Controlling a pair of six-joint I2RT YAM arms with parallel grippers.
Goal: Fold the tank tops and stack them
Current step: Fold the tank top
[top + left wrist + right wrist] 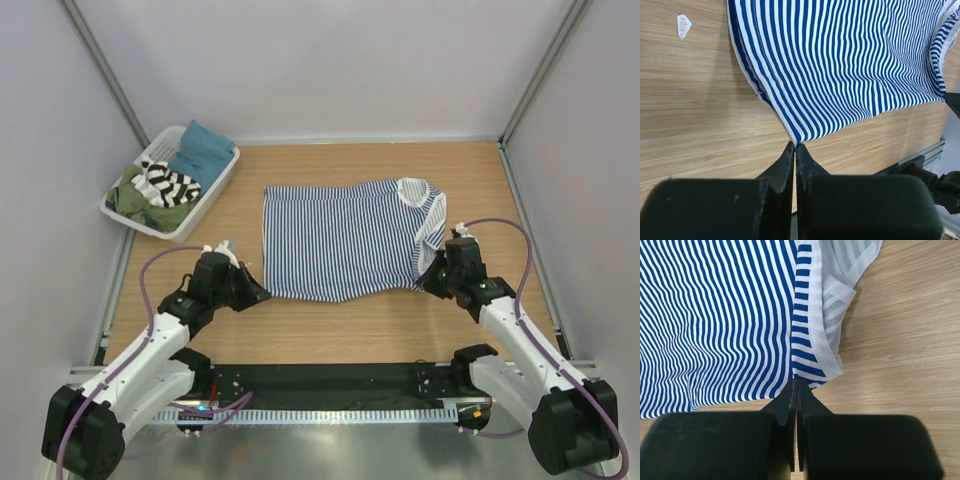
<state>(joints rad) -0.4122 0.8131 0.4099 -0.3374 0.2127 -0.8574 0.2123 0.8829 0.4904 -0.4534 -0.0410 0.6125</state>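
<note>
The left arm (150, 345) lay low, reaching from its base toward one o'clock. The left gripper (256, 293) had its jaws pressed together on a corner of the navy-striped tank top (340, 245). The right arm (515, 330) reached toward eleven o'clock, and the right gripper (430, 284) pinched that top's near edge by the white trim.

Two striped tank tops: one spread out, one bunched up.
The navy-and-white tank top (340, 245) lies spread on the wooden table (330, 330), its near edge lifted. Its thin stripes run near to far, the hem is on the left, and the white-trimmed neck and armholes are on the right, where paler inside cloth shows. The black-and-white tank top (168, 183), broad-striped, sits crumpled in the white basket (205, 195) at far left.
</note>
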